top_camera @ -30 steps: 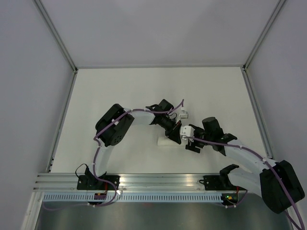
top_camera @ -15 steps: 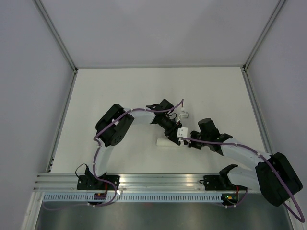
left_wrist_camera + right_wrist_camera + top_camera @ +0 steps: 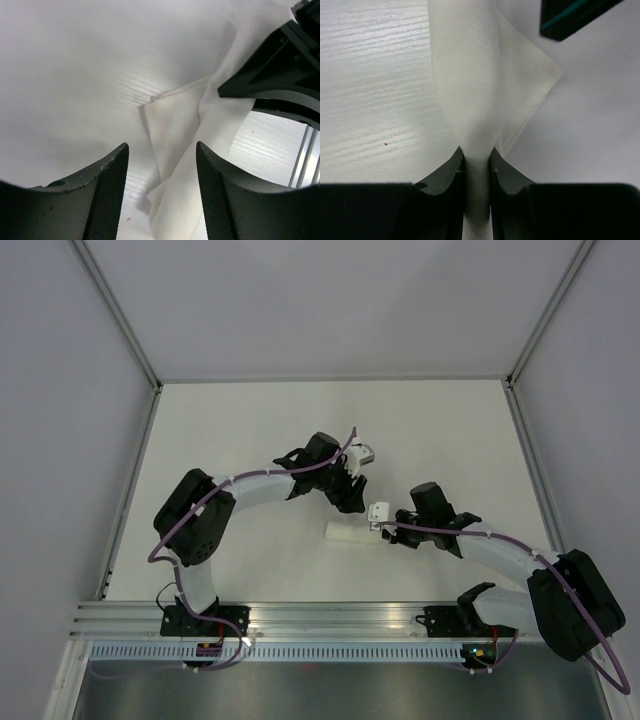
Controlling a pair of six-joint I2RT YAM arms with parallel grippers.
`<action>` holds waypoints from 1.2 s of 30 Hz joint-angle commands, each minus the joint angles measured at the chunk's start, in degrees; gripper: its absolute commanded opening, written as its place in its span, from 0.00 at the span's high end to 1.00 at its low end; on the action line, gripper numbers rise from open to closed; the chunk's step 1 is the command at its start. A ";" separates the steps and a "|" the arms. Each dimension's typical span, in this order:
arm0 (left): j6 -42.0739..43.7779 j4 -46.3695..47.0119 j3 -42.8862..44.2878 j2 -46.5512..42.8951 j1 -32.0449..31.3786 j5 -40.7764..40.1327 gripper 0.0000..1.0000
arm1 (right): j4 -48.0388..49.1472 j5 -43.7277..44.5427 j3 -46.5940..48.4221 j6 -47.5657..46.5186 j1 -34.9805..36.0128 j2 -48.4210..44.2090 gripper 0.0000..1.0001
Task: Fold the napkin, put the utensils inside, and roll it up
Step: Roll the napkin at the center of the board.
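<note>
The napkin (image 3: pixel 350 533) lies rolled into a short white tube at the table's middle. My right gripper (image 3: pixel 386 532) is shut on the roll's right end; in the right wrist view its jaws (image 3: pixel 476 157) pinch the cloth (image 3: pixel 470 85), which has a loose corner flaring to the right. My left gripper (image 3: pixel 355 506) stands open just behind the roll, off the cloth. In the left wrist view the napkin (image 3: pixel 175 130) lies beyond that gripper (image 3: pixel 162 195), with nothing between its fingers (image 3: pixel 112 195). The utensils are hidden.
The black body of my right gripper (image 3: pixel 280 80) fills the upper right of the left wrist view. A metal rail (image 3: pixel 330 620) runs along the near edge. Grey walls bound the white table (image 3: pixel 250 430) on three sides.
My left gripper has opened, let go of the roll and drawn back up and to the left. My right gripper has shut on the roll's right end.
</note>
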 commanded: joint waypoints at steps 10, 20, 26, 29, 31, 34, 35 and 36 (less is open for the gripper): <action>-12.29 13.05 -14.69 -22.38 1.99 -28.96 0.38 | -8.06 -3.11 8.46 3.36 -0.67 11.94 0.82; -17.23 20.07 -27.53 -30.66 -3.45 -38.72 0.37 | -19.12 -9.17 21.89 2.67 -4.10 26.18 0.82; 4.01 36.67 -34.11 -27.85 -14.79 -45.32 0.30 | -31.94 -14.26 31.91 -1.20 -8.32 37.76 0.83; 11.05 44.03 -36.57 -25.21 -16.56 -43.48 0.28 | -36.00 -15.59 35.44 -3.31 -10.42 41.90 0.83; 15.11 48.62 -37.55 -22.59 -17.70 -42.16 0.25 | -37.41 -15.85 37.03 -4.37 -11.22 43.41 0.83; 21.88 49.69 -36.59 -18.20 -19.10 -41.72 0.22 | -38.38 -15.94 37.82 -4.81 -11.83 45.26 0.83; 25.64 50.22 -35.80 -16.70 -19.72 -42.15 0.21 | -38.65 -15.85 38.17 -4.98 -11.75 45.78 0.83; 27.50 50.92 -35.27 -15.47 -21.03 -42.76 0.21 | -38.91 -15.85 38.27 -5.16 -11.84 45.96 0.83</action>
